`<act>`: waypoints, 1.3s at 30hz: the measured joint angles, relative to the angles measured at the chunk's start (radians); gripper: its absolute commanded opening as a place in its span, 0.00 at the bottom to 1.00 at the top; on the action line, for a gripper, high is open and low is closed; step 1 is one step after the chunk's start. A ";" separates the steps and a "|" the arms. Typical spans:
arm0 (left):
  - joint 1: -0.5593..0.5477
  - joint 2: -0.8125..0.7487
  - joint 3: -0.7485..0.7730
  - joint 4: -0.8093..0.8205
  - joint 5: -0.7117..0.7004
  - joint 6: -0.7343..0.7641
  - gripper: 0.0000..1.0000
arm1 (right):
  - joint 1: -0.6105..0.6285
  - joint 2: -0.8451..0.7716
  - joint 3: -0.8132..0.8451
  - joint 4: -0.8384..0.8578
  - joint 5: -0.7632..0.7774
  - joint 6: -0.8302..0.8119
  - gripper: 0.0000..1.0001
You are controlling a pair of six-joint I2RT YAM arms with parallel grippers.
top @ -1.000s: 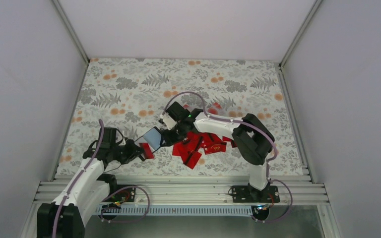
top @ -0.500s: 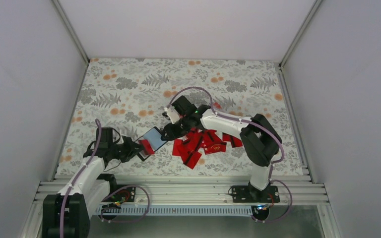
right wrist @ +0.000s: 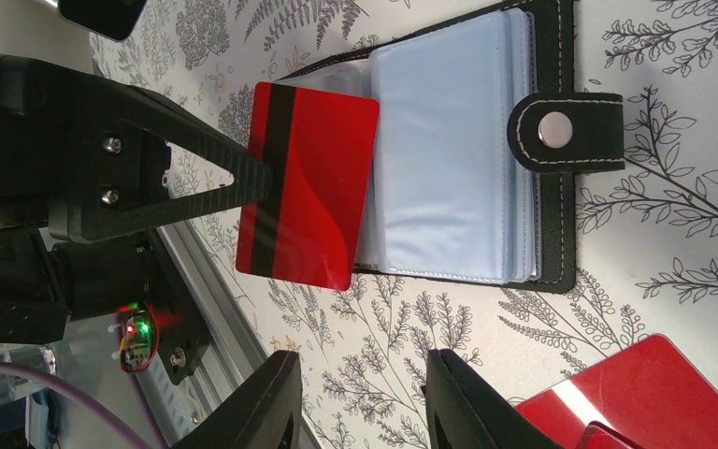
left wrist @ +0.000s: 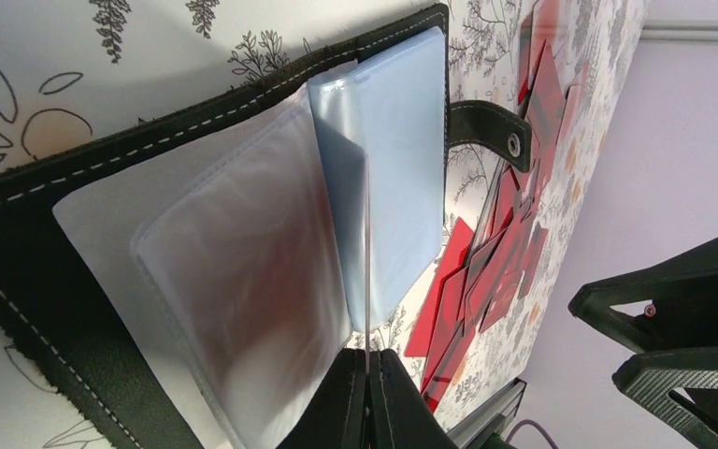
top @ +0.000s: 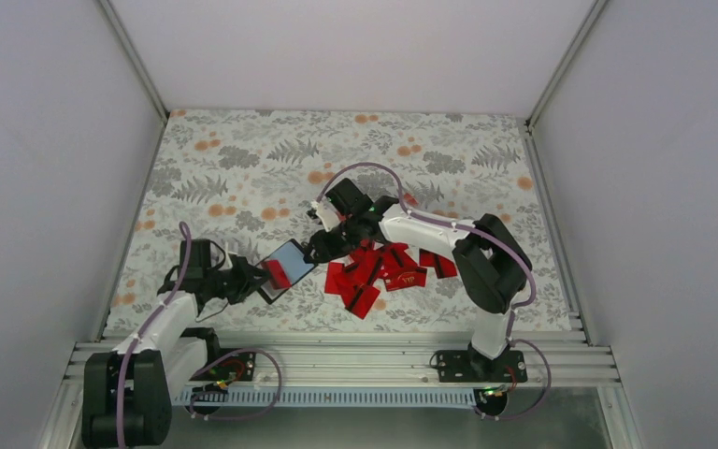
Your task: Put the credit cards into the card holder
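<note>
The black card holder (top: 292,259) lies open on the floral mat, its clear pockets (right wrist: 458,150) fanned and its snap tab (right wrist: 566,131) pointing toward the pile. My left gripper (top: 264,278) is shut on one red credit card (right wrist: 308,187) with a black stripe. That card's far edge overlaps the holder's left leaf. In the left wrist view it shows edge-on as a thin line (left wrist: 366,281) between the fingertips (left wrist: 366,354). My right gripper (right wrist: 360,355) hovers open and holding nothing, just beside the holder. Several loose credit cards (top: 379,271) lie piled to the right.
An aluminium rail (top: 337,355) runs along the mat's near edge, close to the holder. White walls enclose the left, right and back. One pile card (right wrist: 654,393) lies right beside my right fingers (right wrist: 467,402).
My left gripper has shifted the red card a little, over the holder's left leaf. The right gripper has shifted a little away from the holder.
</note>
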State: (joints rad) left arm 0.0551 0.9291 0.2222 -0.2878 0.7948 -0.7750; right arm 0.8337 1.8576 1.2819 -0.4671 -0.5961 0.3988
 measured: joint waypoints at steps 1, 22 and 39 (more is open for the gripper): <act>0.000 0.008 0.000 0.008 0.000 0.000 0.02 | -0.001 0.000 0.000 0.000 -0.001 0.000 0.34; 0.002 0.070 -0.023 0.122 -0.005 0.002 0.02 | -0.013 0.024 0.016 -0.001 -0.025 -0.002 0.34; 0.002 0.103 -0.037 0.230 -0.020 -0.026 0.02 | -0.018 0.034 0.033 -0.004 -0.038 -0.005 0.34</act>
State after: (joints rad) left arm 0.0570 1.0321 0.1848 -0.0574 0.7746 -0.8013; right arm 0.8158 1.8919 1.3151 -0.4713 -0.6338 0.3943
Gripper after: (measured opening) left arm 0.028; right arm 0.344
